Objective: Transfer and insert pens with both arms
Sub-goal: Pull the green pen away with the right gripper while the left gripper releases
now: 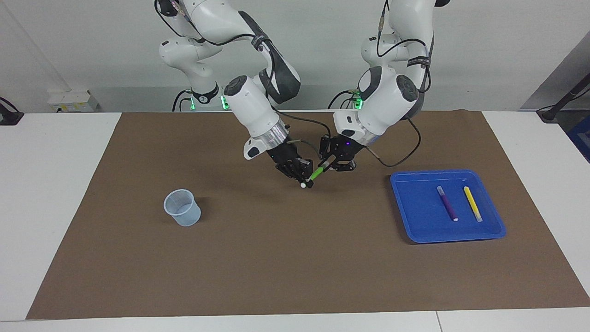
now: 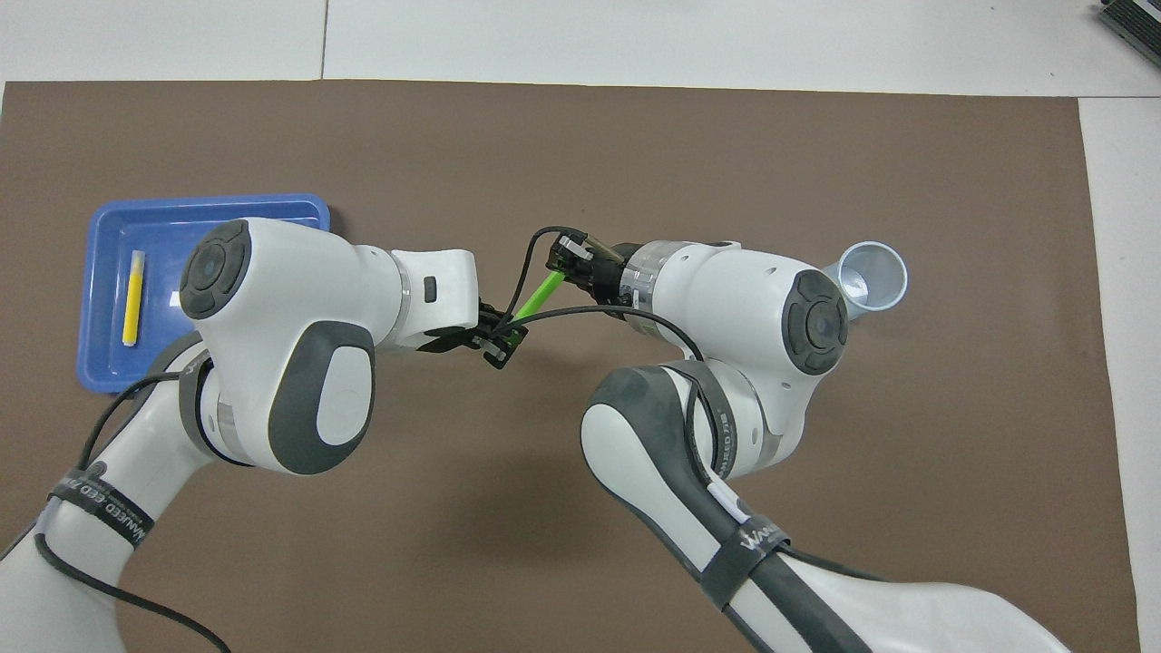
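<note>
Both arms are angled inward over mid-mat. The green pen point(image 1: 317, 174) is pinched by the right gripper point(image 1: 306, 182); the left gripper's point(image 1: 329, 164) grip cannot be told. Bare mat is seen around.

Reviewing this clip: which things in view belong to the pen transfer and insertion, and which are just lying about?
Part of the job:
- green pen, held over the mat between right gripper and left gripper
- purple pen and yellow pen, lying in the blue tray
- clear cup, likely the insertion target

Just lying about:
- brown mat
</note>
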`<state>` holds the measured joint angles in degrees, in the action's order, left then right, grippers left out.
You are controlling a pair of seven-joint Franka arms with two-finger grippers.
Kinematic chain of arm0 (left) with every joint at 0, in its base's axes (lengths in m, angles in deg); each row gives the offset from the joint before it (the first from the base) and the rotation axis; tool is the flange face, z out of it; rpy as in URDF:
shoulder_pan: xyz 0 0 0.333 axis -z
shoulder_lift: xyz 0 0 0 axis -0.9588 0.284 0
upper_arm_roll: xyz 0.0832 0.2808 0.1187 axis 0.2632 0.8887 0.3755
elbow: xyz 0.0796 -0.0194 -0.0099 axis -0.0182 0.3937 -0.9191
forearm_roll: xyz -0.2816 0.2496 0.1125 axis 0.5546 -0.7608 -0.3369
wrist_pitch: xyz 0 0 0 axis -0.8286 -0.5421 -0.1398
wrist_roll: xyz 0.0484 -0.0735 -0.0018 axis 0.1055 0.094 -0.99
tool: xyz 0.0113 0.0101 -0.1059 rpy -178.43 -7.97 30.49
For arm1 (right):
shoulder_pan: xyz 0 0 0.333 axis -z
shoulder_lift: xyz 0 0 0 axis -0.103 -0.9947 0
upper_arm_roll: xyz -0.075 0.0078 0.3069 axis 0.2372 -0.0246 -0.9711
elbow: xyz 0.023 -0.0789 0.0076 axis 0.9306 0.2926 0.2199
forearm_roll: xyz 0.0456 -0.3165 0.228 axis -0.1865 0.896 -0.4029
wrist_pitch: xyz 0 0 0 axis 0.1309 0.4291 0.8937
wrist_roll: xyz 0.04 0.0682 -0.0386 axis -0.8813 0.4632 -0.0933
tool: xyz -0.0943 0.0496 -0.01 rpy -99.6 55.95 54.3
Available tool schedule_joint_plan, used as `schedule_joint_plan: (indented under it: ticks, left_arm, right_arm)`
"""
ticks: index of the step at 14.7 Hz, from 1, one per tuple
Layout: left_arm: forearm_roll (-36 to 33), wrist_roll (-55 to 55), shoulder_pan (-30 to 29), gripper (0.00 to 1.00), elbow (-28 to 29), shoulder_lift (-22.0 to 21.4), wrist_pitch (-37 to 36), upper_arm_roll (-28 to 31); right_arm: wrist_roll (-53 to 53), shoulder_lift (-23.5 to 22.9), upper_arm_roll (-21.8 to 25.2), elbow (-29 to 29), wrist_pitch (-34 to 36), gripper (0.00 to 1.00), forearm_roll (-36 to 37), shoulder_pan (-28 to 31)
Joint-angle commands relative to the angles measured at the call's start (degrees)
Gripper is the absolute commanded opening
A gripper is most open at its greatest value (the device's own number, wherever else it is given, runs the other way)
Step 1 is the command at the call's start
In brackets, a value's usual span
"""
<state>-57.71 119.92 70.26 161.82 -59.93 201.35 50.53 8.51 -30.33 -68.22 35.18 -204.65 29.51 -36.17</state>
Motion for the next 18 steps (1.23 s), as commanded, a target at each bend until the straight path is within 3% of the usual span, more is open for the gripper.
schedule_joint_plan:
  ticks: [1, 5, 10, 14, 18]
  left_arm:
    - [1.1, -1.4, 0.5, 1.00, 0.9, -1.6, -0.8, 0.4]
    - [1.1, -1.3, 0.3, 1.00, 0.7, -1.9, -1.1, 0.4]
    - [1.0, -1.1, -2.8, 1.00, 0.5, -2.2, -2.4, 0.8]
    - [0.2, -0.2, -8.6, 1.00, 0.1, -1.9, -1.6, 0.8]
    - [0.2, 0.5, -9.8, 1.00, -0.4, -1.9, -1.7, 0.9]
  right_arm:
    - [-0.5, 0.4, -0.5, -0.7, 1.1, 0.00, -1.0, 1.3]
    - [-0.6, 0.6, -0.3, -0.7, 1.7, 0.00, -0.4, 1.3]
    - [-5.1, 3.9, -0.2, -0.4, 7.5, 0.00, 2.5, 6.2]
    - [-10.1, 6.2, -0.2, 0.6, 11.7, 0.00, 9.6, 11.3]
    - [-15.4, 9.7, -0.2, 4.5, 11.9, 0.00, 20.7, 16.7]
